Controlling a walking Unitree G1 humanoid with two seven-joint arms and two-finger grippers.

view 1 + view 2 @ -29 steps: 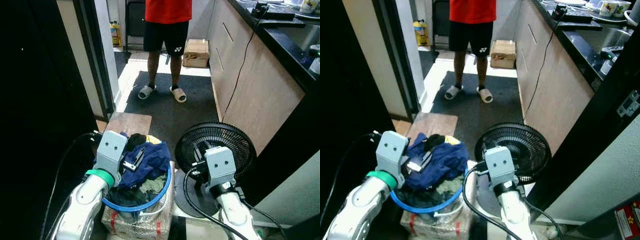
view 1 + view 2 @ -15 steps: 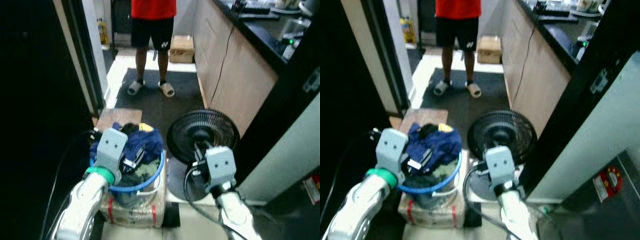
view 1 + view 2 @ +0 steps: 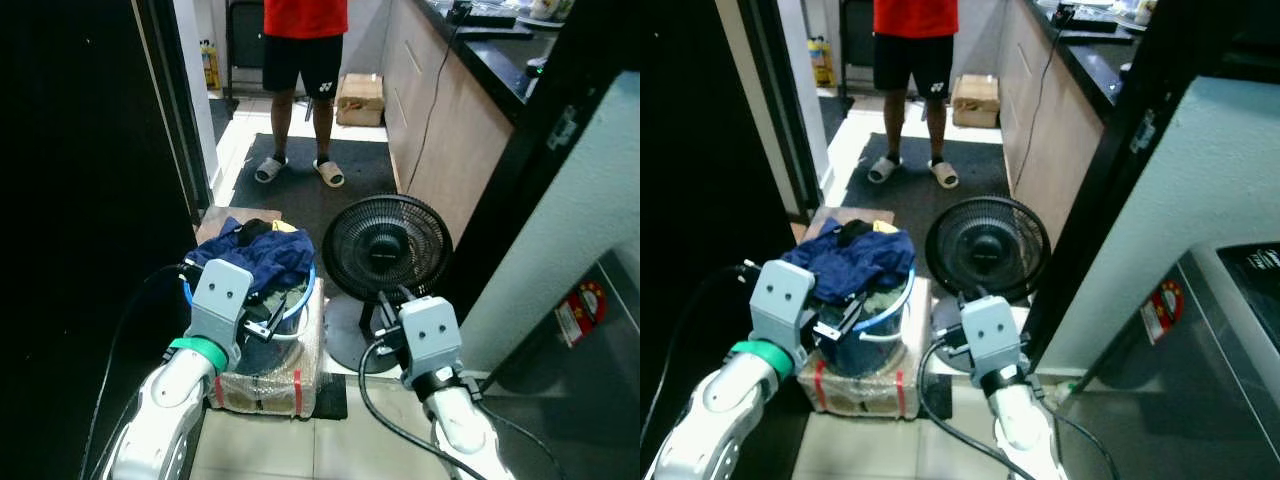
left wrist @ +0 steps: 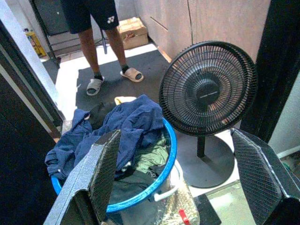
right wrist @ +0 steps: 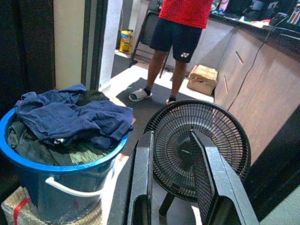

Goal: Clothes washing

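Note:
A blue bucket (image 3: 306,288) heaped with clothes stands on a plastic-wrapped box (image 3: 265,385) on the floor. A dark blue garment (image 3: 255,255) lies on top of the heap, with greenish cloth (image 4: 152,157) under it. My left gripper (image 3: 274,316) hovers at the bucket's near side, open and holding nothing. In the left wrist view its fingers (image 4: 101,164) stand wide apart before the bucket rim (image 4: 171,150). My right gripper (image 3: 386,312) is open and empty, just in front of the fan's base. Its fingers (image 5: 140,187) frame the fan (image 5: 197,140), beside the bucket (image 5: 47,183).
A black pedestal fan (image 3: 387,248) stands right of the bucket. A person (image 3: 305,40) in a red shirt and slippers stands on the dark mat beyond. Wooden cabinets (image 3: 440,110) line the right. A grey washing machine (image 3: 1160,400) is at the near right. A cardboard box (image 3: 360,98) sits by the cabinets.
The camera has backed away and turned right, so the bucket and fan look smaller and the washing machine has come into view. My left gripper now sits before the bucket, not over the clothes.

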